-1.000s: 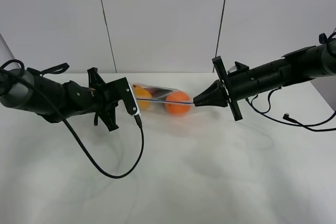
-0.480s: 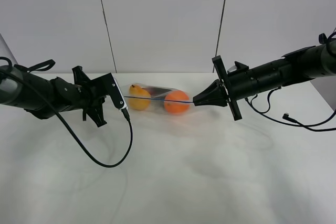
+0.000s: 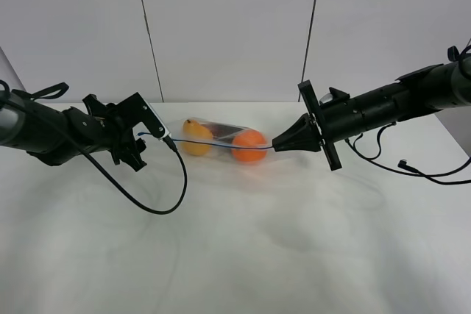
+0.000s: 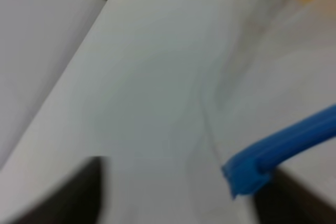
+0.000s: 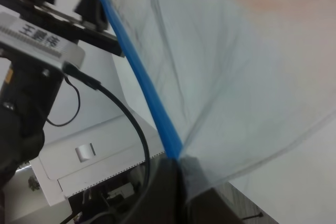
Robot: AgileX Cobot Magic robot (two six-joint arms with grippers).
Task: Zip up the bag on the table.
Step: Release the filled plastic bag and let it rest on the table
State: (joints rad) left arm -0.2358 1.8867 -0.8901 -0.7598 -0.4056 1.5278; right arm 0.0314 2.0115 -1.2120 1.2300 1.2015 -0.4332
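Bag position: The bag (image 3: pixel 221 131) lies on the white table (image 3: pixel 243 255) toward its far edge, between the two arms.
Long axis: Its blue zipper strip (image 5: pixel 140 80) runs from 9 to 3 o'clock in the high view, drawn almost straight from one gripper to the other.
Left gripper (image 3: pixel 141 136): It sits at the strip's 9 o'clock end. Its wrist view shows two dark fingers well apart with the strip's tip just beside one, so we judge the jaws parted and gripping nothing.
Right gripper (image 3: pixel 278 144): It is clamped on the bag's 3 o'clock corner, and the strip runs straight into its fingertips.
Bearing: The bag lies at 3 o'clock from the left gripper and at 9 o'clock from the right. The right is nearer.
Bag's look: It is clear, thin film with two orange fruits (image 3: pixel 249 145) inside. We cannot tell whether the seal is shut along its whole length.
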